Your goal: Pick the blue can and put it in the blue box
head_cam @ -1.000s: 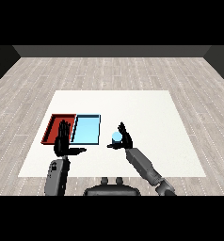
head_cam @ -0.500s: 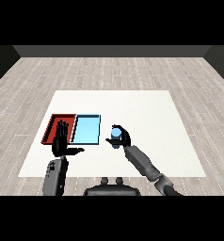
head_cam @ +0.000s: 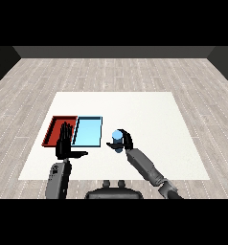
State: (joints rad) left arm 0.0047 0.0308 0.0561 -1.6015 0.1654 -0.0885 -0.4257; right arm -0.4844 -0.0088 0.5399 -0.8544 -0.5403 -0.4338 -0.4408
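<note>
Right hand [head_cam: 127, 140] moved left, curled round blue can [head_cam: 118, 139] | left hand [head_cam: 64, 145] flat-fingered

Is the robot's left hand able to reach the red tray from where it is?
Probably yes. The left hand hangs open at the red tray's near edge, and nothing lies between them.

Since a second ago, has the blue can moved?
Yes. The blue can, held in the right hand, has shifted slightly left, closer to the blue tray; it is not yet over it.
</note>
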